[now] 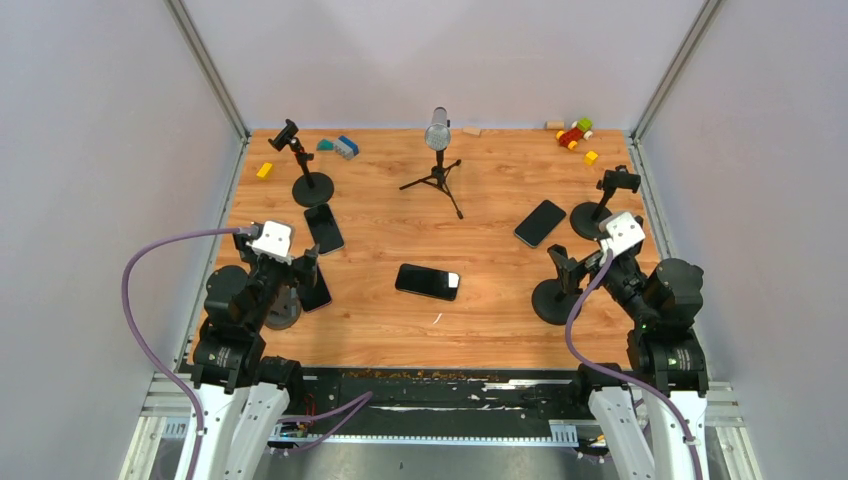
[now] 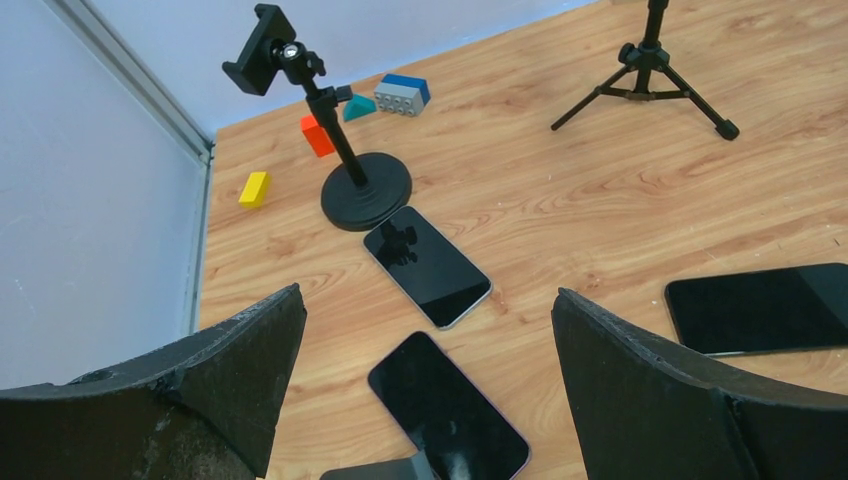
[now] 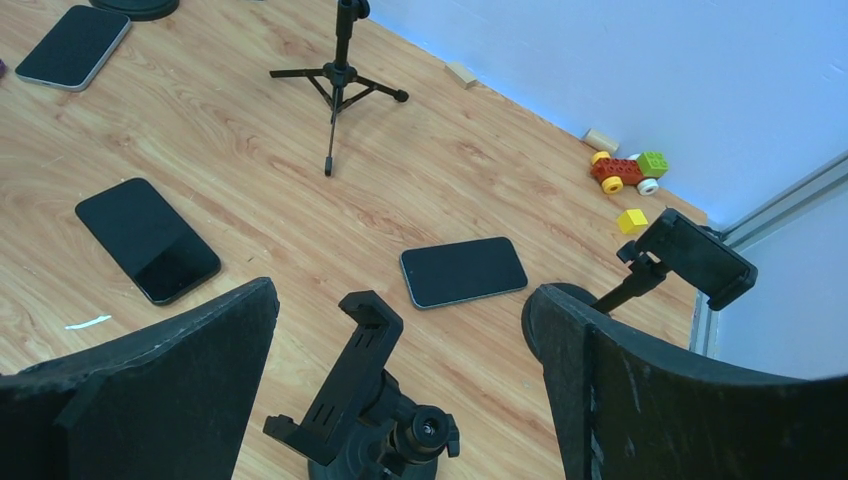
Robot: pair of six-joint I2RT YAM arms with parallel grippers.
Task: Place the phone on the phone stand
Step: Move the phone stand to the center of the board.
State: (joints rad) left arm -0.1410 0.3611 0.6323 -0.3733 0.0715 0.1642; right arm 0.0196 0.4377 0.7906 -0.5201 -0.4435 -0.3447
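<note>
Far to the left of the silver microphone on its black tripod (image 1: 438,132), and nearer the arms, the left gripper (image 2: 428,297) hangs over the light wooden table (image 1: 480,330). Its jaws are spread wide and hold nothing. In the left wrist view a black slab phone (image 2: 448,410) lies flat on the wood between its two fingers, low in the frame. The phone's near end meets a grey stand base (image 2: 385,468); whether they touch I cannot tell.

A second black phone with a pale rim (image 2: 428,265) lies flat ahead of the fingertips. Its far end is just beside the round base of a black clamp stand (image 2: 365,190), which is also left of the microphone. Around that stand sit a yellow block (image 2: 254,188) and some red, teal and blue bricks (image 2: 400,93).

In front of the microphone, near mid-table, a third black phone (image 1: 427,281) lies flat, well apart from both grippers.

To the microphone's right and nearer the arms, a fourth dark phone (image 3: 463,271) lies flat at an angle. The right gripper (image 3: 400,290) also stands wide and holds nothing. That phone lies ahead of its fingertips, beyond the clamp of a black round-based stand (image 3: 355,380) that rises between the fingers. Further right is another black clamp stand (image 3: 690,258). A red toy car (image 3: 620,172) and a yellow cube (image 3: 631,220) sit at the back right.

All four phones lie on the table, none on a stand.
</note>
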